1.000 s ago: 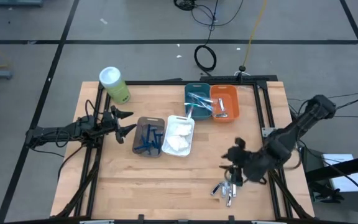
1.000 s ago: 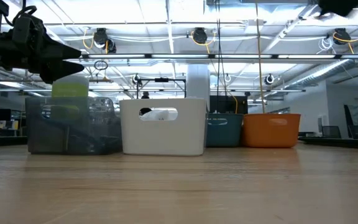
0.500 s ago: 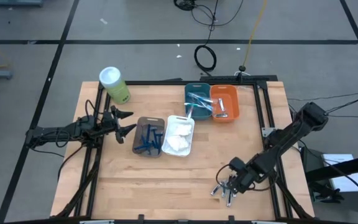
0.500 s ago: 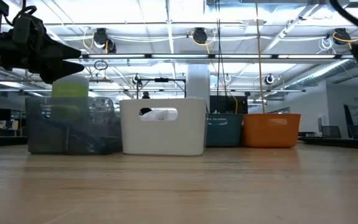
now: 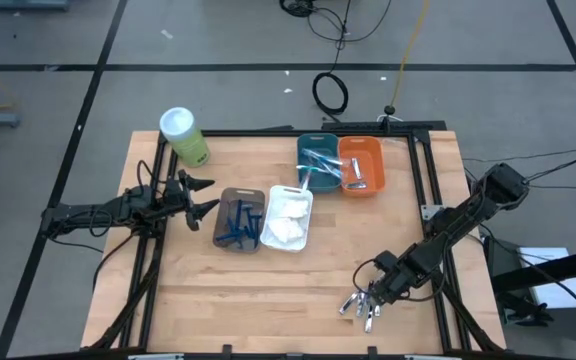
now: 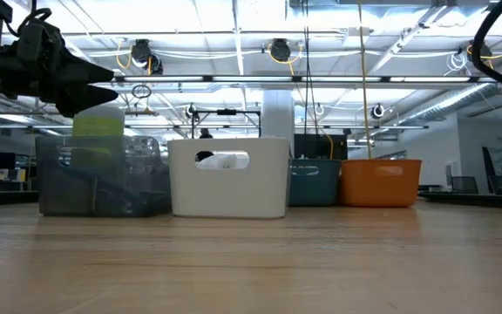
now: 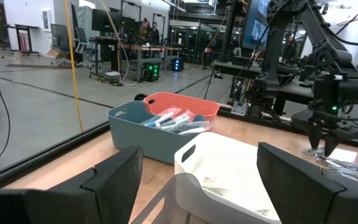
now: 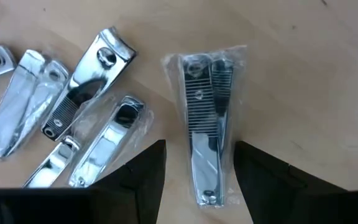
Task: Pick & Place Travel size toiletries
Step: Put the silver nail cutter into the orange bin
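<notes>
Silvery wrapped clippers (image 5: 360, 307), well in front of the orange bin (image 5: 360, 166) from above, remain for you, though four bins already hold items; the right gripper's (image 8: 196, 171) parted jaws straddle one clipper (image 8: 205, 121), the left gripper (image 5: 200, 195) waits released near the brown bin (image 5: 239, 218).

Bare tabletop (image 5: 268, 295) is left open across the near-left and centre. The middle is blocked by a row of bins (image 5: 286, 218), the far-left corner by a green canister (image 5: 184, 136). Near right, wrapped nail clippers (image 8: 205, 127) lie scattered close together, one between the right gripper's (image 5: 373, 300) spread jaws.
</notes>
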You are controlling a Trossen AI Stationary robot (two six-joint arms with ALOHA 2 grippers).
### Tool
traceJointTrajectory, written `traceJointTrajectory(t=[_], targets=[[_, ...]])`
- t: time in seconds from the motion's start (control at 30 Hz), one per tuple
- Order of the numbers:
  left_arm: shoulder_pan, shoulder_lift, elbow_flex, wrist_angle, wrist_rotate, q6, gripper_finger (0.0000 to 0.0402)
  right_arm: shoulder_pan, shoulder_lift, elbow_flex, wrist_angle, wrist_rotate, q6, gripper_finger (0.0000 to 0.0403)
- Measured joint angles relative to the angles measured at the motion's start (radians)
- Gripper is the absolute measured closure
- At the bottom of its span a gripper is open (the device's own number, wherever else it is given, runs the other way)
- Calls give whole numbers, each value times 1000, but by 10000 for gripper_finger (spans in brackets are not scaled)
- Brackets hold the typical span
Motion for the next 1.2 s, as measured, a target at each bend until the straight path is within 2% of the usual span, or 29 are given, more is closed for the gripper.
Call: traceJointTrajectory(t=[0.27,0.4,0.87,1.03,1.2], targets=[[0,0,0,0,0,0,96,-9,2,-8,-27,116,-54,223],[0,0,0,0,0,0,96,-10,3,-9,-52,125,-56,234],[0,0,0,0,0,0,96,-10,4,-10,-90,135,-91,359],[0,0,0,0,0,0,96,-10,-14,-10,-113,151,-121,356],[0,0,0,0,0,0,96,-10,-117,-18,-158,189,-144,355]])
